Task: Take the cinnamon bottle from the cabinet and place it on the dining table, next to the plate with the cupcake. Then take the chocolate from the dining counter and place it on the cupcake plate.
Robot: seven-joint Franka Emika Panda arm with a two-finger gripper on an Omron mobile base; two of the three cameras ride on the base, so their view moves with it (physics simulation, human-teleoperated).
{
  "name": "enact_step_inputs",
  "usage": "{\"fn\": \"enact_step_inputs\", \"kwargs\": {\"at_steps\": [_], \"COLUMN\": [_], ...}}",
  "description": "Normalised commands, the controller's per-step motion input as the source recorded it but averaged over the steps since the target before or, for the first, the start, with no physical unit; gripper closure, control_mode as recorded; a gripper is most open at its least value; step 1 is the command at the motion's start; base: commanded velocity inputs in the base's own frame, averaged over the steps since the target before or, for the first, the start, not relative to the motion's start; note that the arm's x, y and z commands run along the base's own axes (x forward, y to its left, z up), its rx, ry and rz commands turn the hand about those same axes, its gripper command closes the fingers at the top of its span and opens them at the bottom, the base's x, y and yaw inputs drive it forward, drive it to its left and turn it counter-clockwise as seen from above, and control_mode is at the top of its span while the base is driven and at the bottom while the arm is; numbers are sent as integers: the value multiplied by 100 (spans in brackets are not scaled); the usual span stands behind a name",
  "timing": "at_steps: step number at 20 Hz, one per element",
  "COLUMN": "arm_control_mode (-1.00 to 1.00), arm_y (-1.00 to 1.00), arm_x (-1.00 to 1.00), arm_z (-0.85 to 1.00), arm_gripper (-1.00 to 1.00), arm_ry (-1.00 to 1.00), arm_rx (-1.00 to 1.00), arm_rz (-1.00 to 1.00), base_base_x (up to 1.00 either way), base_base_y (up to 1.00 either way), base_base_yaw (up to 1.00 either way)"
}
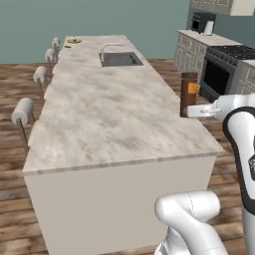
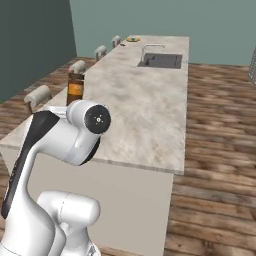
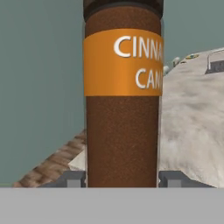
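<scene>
A simulated kitchen with teal walls and a plank floor surrounds the long marbled dining table [image 1: 114,114], whose stone top runs away from the robot toward a sink [image 1: 121,59] set into it. The pincer [image 3: 121,178] is clamped on the cinnamon bottle [image 3: 122,96], one finger [image 3: 70,178] on each side of its lower body, so the bottle stands upright with its orange label facing the hand camera; a low, level grip like this suits setting it down on its base without tipping. In the left base view the bottle [image 1: 189,93] hangs just off the near right edge of the table, carried at the end of the outstretched arm, above the level of the stone rather than resting on it. The plate [image 1: 74,41] with the cupcake sits at the far left end of the table, well apart from the bottle, beside the row of stools [image 1: 23,111]. Judging by that gap, the carry is only partway done, and the chocolate step has not yet begun.
</scene>
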Motion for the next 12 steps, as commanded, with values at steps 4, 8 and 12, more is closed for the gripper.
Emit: {"fn": "enact_step_inputs", "kwargs": {"at_steps": [4,8,12], "arm_control_mode": [100,100,100], "arm_y": [0,0,0], "arm_x": [0,0,0], "arm_z": [0,0,0], "arm_gripper": [100,100,100], "arm_ry": [0,0,0], "arm_rx": [0,0,0], "arm_rz": [0,0,0], "base_base_x": [29,29,30], "base_base_y": [94,94,94], "base_base_yaw": [0,0,0]}}
